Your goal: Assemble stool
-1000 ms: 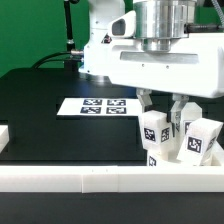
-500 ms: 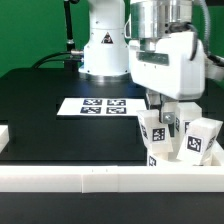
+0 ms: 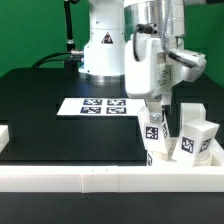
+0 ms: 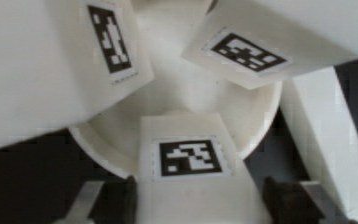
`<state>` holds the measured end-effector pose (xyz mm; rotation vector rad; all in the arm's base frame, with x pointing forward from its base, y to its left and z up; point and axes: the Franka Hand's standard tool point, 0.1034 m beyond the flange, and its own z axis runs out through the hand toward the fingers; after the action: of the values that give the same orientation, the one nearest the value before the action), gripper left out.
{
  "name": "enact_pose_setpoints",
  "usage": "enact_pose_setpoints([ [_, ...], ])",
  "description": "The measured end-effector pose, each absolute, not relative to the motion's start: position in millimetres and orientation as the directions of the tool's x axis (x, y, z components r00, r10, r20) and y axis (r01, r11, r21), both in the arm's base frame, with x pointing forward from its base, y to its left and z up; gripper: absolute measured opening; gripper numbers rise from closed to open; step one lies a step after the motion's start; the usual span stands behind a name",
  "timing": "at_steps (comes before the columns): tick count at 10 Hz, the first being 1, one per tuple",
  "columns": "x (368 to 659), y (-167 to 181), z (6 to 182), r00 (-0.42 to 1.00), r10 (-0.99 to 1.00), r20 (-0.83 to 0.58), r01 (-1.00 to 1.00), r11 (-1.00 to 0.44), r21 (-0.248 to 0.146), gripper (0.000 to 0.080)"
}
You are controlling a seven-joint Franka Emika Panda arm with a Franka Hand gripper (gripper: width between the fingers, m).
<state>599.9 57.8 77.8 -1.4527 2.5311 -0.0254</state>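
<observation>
My gripper (image 3: 156, 108) hangs over the stool parts at the exterior view's right, just behind the front rail. Its jaws are shut on the sides of a white tagged leg (image 4: 190, 155), which stands tilted on the white round seat (image 4: 105, 132). In the exterior view the same leg (image 3: 153, 133) sits directly under the hand. A second tagged leg (image 3: 197, 137) stands to its right, tilted. The wrist view shows two other legs (image 4: 108, 45) (image 4: 247, 52) beyond the held one. The rail hides most of the seat in the exterior view.
The marker board (image 3: 97, 105) lies flat on the black table behind the parts. A long white rail (image 3: 100, 178) runs along the front, with a short piece (image 3: 4, 138) at the left. The arm's base (image 3: 100, 50) stands at the back.
The hand has turned about its vertical axis over the last second, staying above the same leg. The held leg's tag now faces a different way.
</observation>
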Motion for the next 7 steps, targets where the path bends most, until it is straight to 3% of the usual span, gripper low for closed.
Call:
enact_pose_setpoints([
  [3,596,60,78.5,-0.656,-0.724,-0.212,-0.73,0.68,-0.064,0.0338],
  [6,594,57,83.8,-0.614,-0.757,-0.222,-0.764,0.641,-0.073,0.0338],
  [7,592,56,90.8,-0.595,-0.77,-0.229,-0.777,0.625,-0.081,0.0444],
])
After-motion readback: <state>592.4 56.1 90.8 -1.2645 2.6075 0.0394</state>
